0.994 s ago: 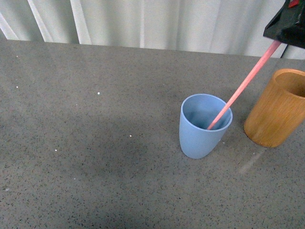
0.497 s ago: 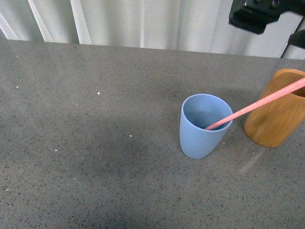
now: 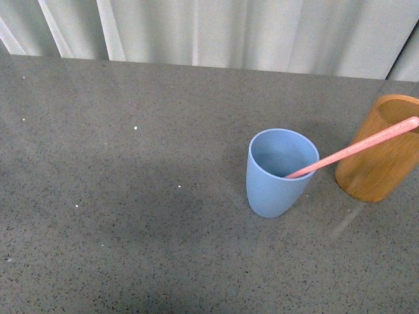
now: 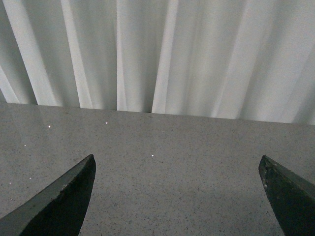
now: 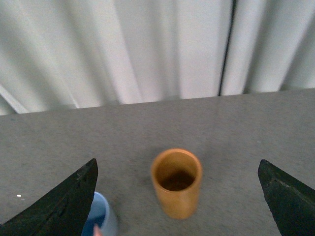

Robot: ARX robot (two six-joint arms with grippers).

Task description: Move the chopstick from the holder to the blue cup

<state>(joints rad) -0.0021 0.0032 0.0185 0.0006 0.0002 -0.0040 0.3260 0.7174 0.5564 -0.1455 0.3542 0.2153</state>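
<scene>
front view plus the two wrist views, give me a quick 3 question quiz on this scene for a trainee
1. True or false: the chopstick has its tip inside the blue cup.
2. Multiple choice: the chopstick's upper end lies over which thing? A) the bare table B) the rim of the wooden holder C) the curtain
3. Fill in: in their wrist views, the left pincer and the right pincer both stand ____ with nothing between the fingers.

Key
1. True. It leans out over the cup's rim at a low slant.
2. B. In the front view its end crosses the holder's rim, though actual touching cannot be confirmed.
3. Open. The right wrist view shows the holder with no stick inside it.
</scene>
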